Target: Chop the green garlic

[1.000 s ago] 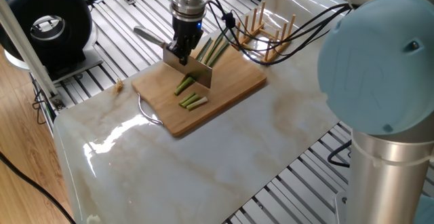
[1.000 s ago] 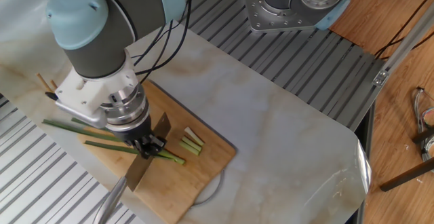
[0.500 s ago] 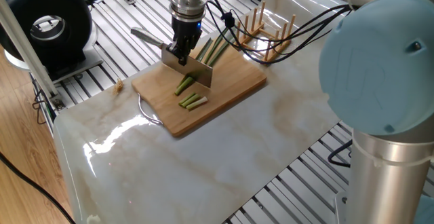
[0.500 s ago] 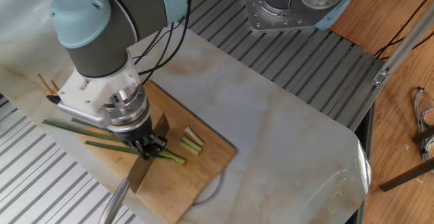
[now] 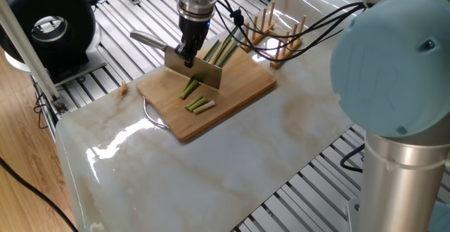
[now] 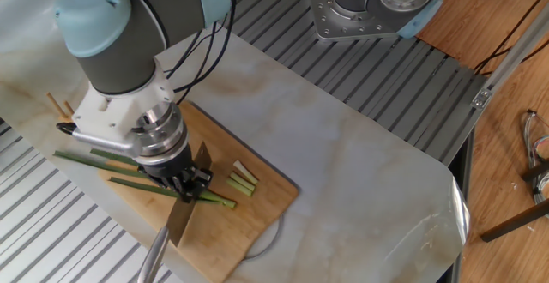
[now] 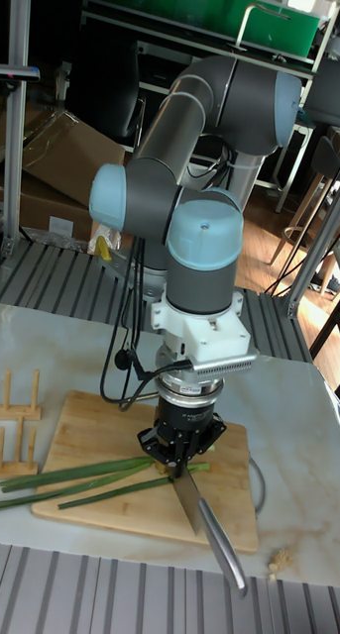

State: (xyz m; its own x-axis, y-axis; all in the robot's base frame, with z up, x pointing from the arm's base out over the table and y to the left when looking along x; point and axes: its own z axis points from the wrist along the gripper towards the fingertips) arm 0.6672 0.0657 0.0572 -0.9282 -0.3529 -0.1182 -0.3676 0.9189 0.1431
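Several stalks of green garlic (image 5: 211,58) on the cutting board (image 5: 242,91), long axis crosswise to the knife (image 5: 193,70) blade, directly beneath it. Gripper (image 5: 188,55) clamped on knife; cut pieces (image 5: 200,105) just beside the blade's far face.

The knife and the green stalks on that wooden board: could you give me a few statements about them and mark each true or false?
1. The gripper holds a knife. True.
2. The green garlic lies on the cutting board. True.
3. No pieces have been cut yet. False: short cut pieces already lie on the board.
4. The cut pieces sit in a bowl. False: they lie loose on the board beside the blade.
5. A wooden peg rack stands beyond the board. True.
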